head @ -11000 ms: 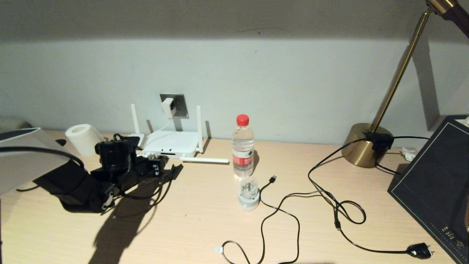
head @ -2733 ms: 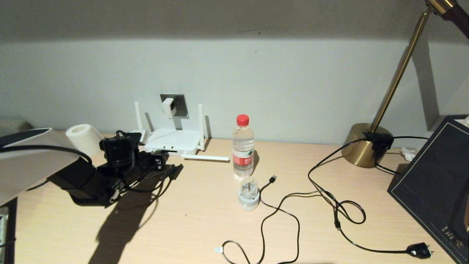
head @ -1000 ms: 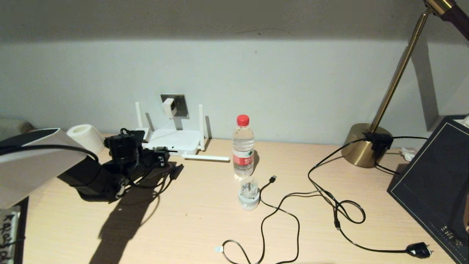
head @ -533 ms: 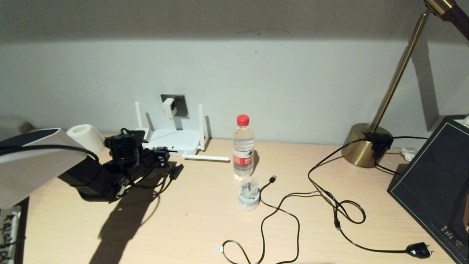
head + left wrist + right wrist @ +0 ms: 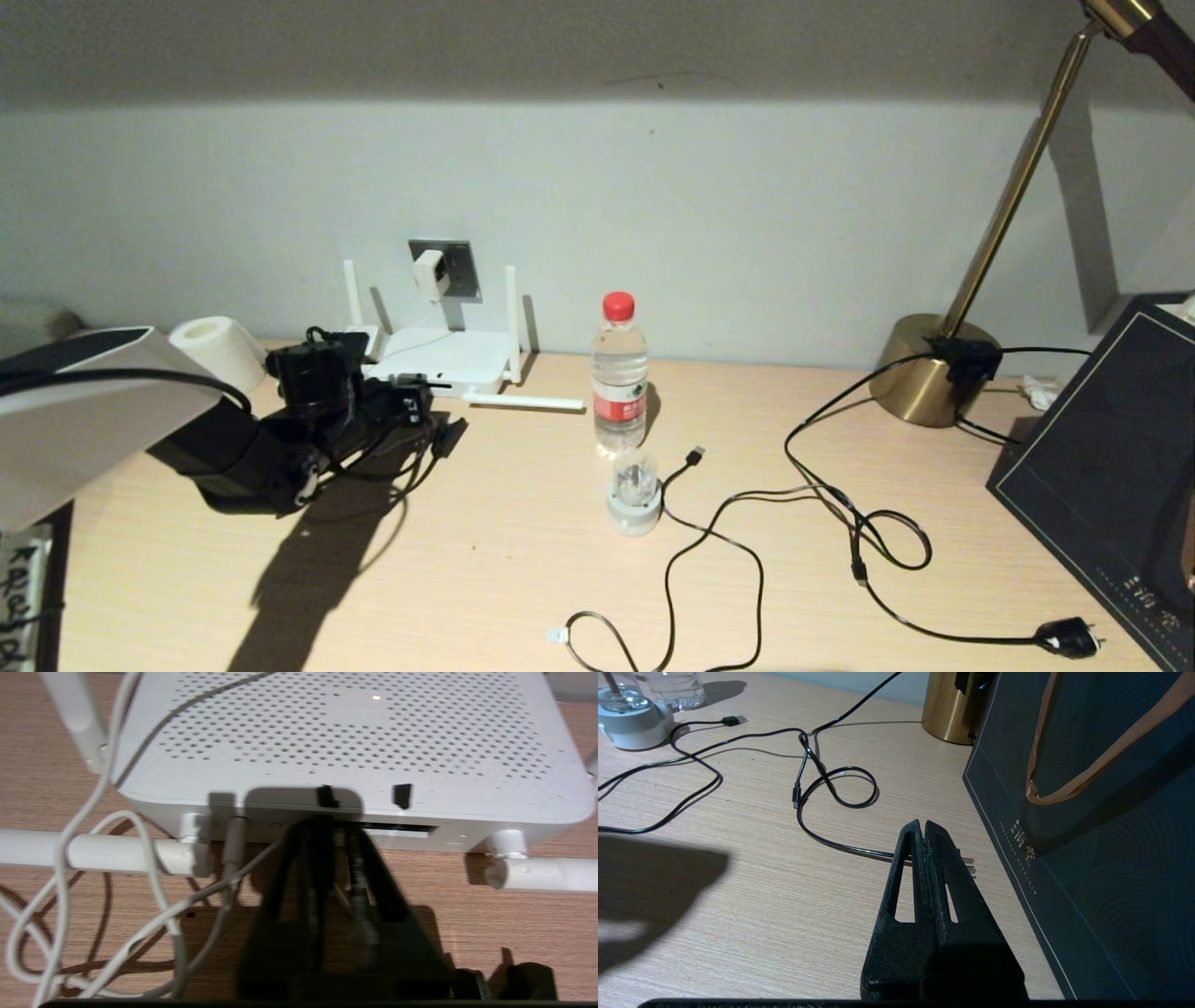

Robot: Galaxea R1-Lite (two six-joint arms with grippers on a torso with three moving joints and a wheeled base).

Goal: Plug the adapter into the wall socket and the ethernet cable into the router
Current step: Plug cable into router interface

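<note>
The white router point(image 5: 439, 359) sits against the wall, its port edge facing me point(image 5: 355, 732). The white adapter point(image 5: 428, 271) is plugged into the grey wall socket point(image 5: 459, 266), and its thin white cord point(image 5: 140, 826) runs down to the router. My left gripper point(image 5: 415, 385) is at the router's port edge point(image 5: 334, 828), shut on the black ethernet cable point(image 5: 314, 858). The connector is hidden at the fingertips against a port. Far to the right, my right gripper point(image 5: 923, 823) is shut and empty, low over the table.
One router antenna point(image 5: 523, 403) lies flat on the desk. A water bottle point(image 5: 619, 373), a domed gadget point(image 5: 635, 495) and a thin USB cable point(image 5: 695, 455) are mid-table. The brass lamp base point(image 5: 934, 369), lamp plug point(image 5: 1069, 637) and dark bag point(image 5: 1111, 448) are on the right, and a tissue roll point(image 5: 215, 350) on the left.
Over the earlier frames my left gripper moved forward to the router's port edge and the router shifted slightly toward the wall. Nothing has moved in the last half second.
</note>
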